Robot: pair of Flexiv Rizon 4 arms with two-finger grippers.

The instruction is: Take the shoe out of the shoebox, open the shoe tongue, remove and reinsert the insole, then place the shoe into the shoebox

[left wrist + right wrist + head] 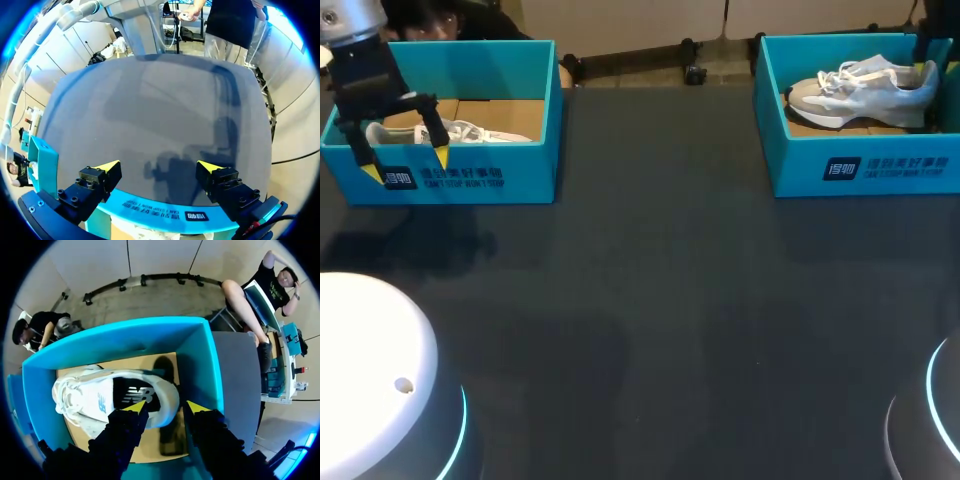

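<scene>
Shoe (865,90) is kept in the right shoebox (860,165); right pincer (166,407) is held released above it, presumably for lifting, left pincer (406,165) released well apart.

A robotics lab: a robot arm (360,60) stands over a dark test table (660,300)

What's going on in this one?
Two teal shoeboxes sit on the table, a white shoe in each. The left end effector hangs open over the front wall of the left shoebox, above the left shoe. The right end effector is open over the right shoebox, by the heel of the right shoe. Neither shoe is out yet.
</scene>
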